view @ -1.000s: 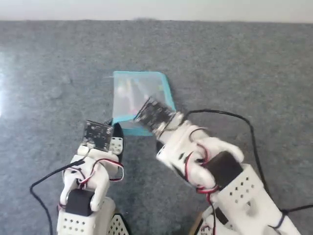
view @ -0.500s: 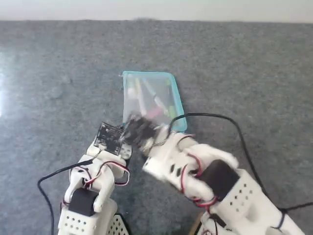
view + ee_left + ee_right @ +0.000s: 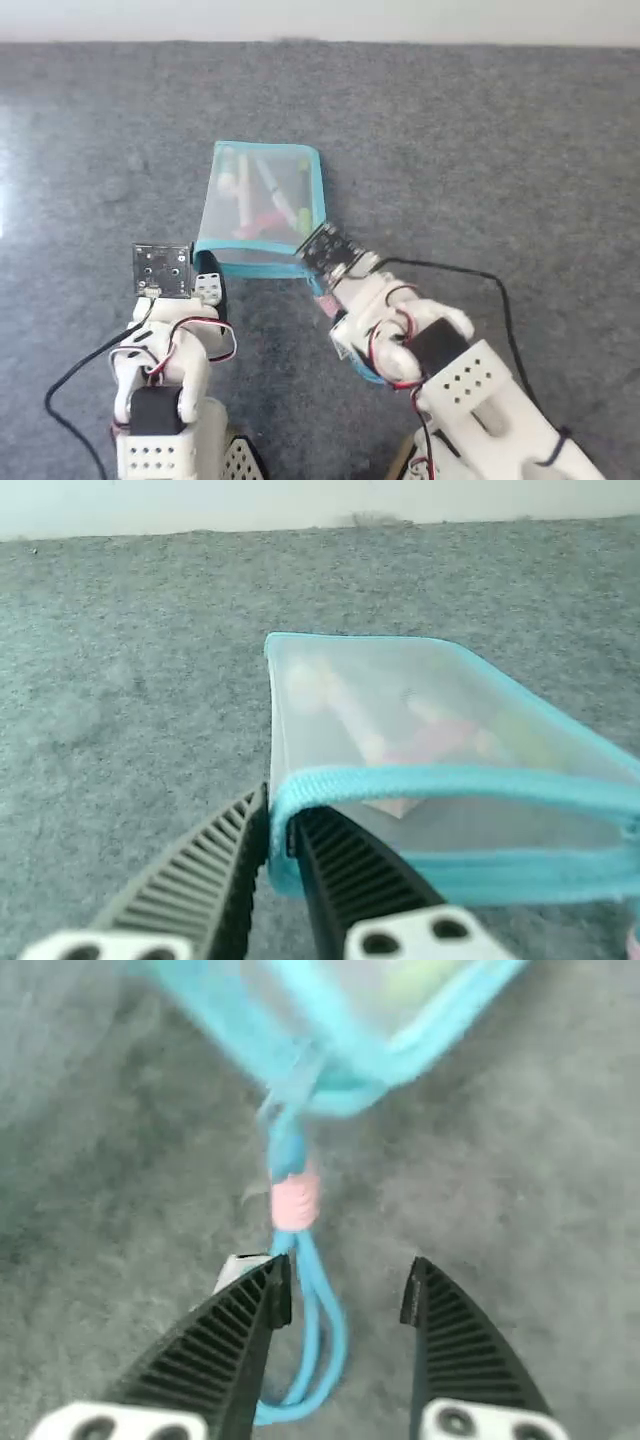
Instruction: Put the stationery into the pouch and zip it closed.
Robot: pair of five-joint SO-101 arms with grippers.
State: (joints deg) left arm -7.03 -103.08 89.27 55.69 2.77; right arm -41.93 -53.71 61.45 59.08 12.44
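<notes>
A translucent pouch (image 3: pixel 260 205) with teal trim lies on the grey mat, with several coloured pens (image 3: pixel 272 200) showing inside it. My left gripper (image 3: pixel 207 275) is shut on the pouch's near left corner; in the left wrist view its jaws (image 3: pixel 280 830) pinch the teal edge of the pouch (image 3: pixel 400 720). At the near right corner of the pouch (image 3: pixel 330 1020), my right gripper (image 3: pixel 345 1285) is open. The teal zip cord (image 3: pixel 315 1345) with its pink bead (image 3: pixel 295 1200) lies between the fingers, close to one finger (image 3: pixel 250 1325). The right arm (image 3: pixel 400 340) stands over that corner.
Grey felt mat (image 3: pixel 480 150) covers the table, with bare room beyond and to both sides of the pouch. A black cable (image 3: pixel 490 285) loops off the right arm. A pale wall edge (image 3: pixel 320 20) runs along the far side.
The pouch has swung to the left, and my left gripper moved left with its corner. My right gripper has shifted from over the pouch's near edge to its near right end.
</notes>
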